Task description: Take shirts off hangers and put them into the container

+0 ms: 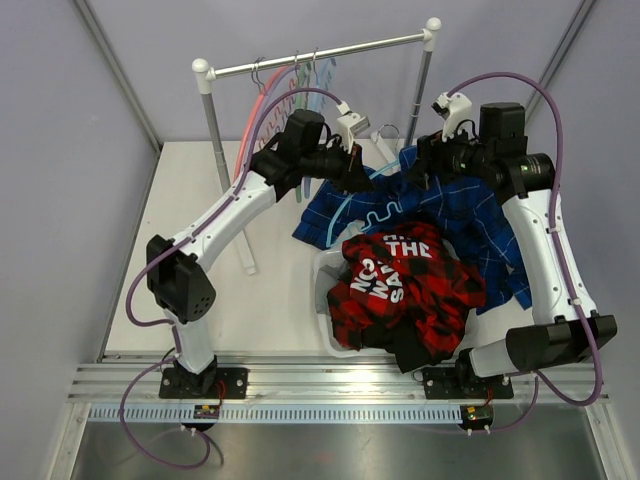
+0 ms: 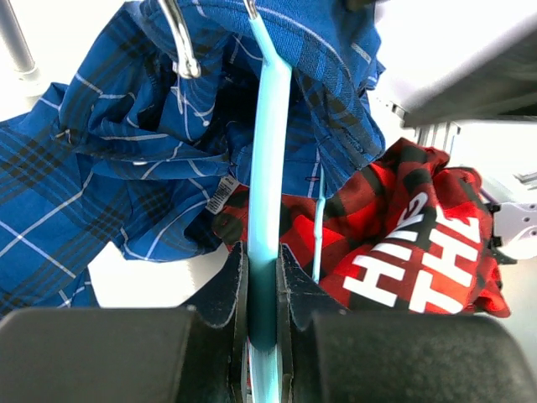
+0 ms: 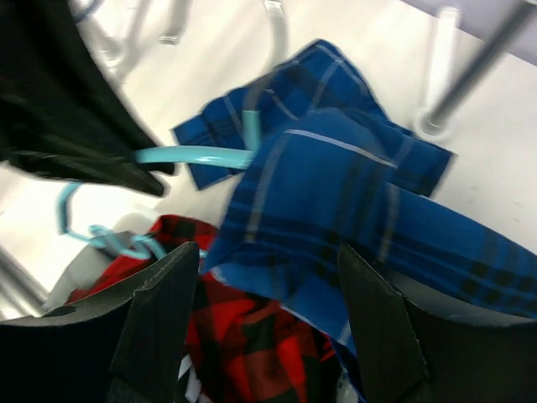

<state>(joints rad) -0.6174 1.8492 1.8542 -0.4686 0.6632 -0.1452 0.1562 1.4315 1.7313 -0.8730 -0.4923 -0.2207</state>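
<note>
My left gripper (image 2: 262,277) is shut on the arm of a teal hanger (image 2: 268,168). The blue plaid shirt (image 2: 109,151) is still draped round the hanger's top and metal hook. From above, this gripper (image 1: 362,178) hovers behind the basket, and the blue shirt (image 1: 470,215) spreads rightward under my right arm. My right gripper (image 3: 268,311) is open above that blue shirt (image 3: 336,193), whose cloth shows between the spread fingers. The red-and-black plaid shirt (image 1: 415,285) with white lettering lies heaped in the white container (image 1: 328,285) over a dark garment (image 1: 420,350).
The white-and-steel rail (image 1: 320,55) stands at the back with several empty coloured hangers (image 1: 290,85) on its left half. One rail post (image 1: 212,120) rises close to my left arm. Grey walls close in both sides.
</note>
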